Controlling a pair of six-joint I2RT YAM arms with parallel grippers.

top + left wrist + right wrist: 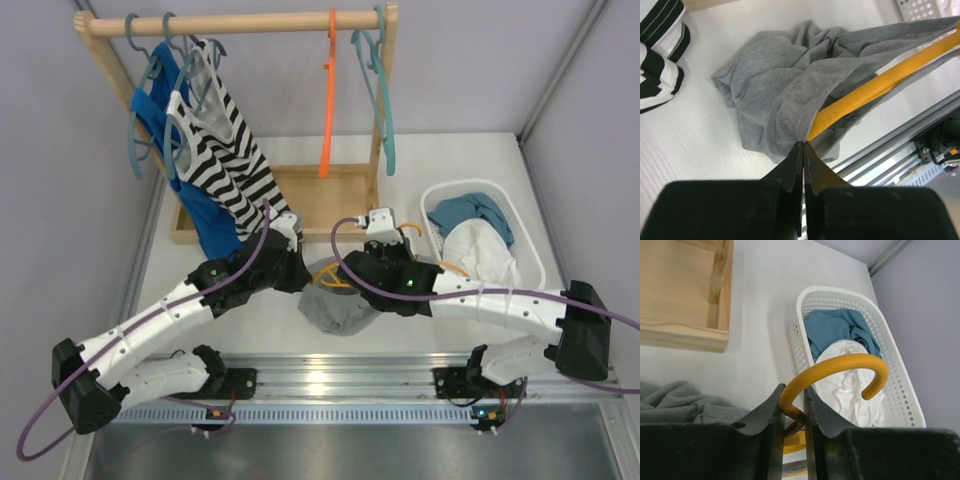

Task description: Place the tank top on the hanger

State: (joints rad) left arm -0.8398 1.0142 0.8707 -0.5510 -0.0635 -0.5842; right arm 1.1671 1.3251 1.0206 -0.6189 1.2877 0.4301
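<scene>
The grey tank top [336,305] lies bunched on the table between the two arms; in the left wrist view [790,80] it is crumpled with a hem fold running to the fingertips. My left gripper [804,144] is shut on that hem edge of the tank top. The yellow-orange hanger [875,86] has one arm running under the fabric. My right gripper [794,399] is shut on the hanger's hook [840,371] at its base. From above, the right gripper [372,262] is over the cloth and only bits of the hanger [335,280] show.
A white basket [528,240] with blue and white clothes stands at the right. A wooden rack [240,22] at the back carries a blue top, a striped top [222,140], a red-orange hanger [328,100] and teal hangers [382,90]. A metal rail [330,370] runs along the near edge.
</scene>
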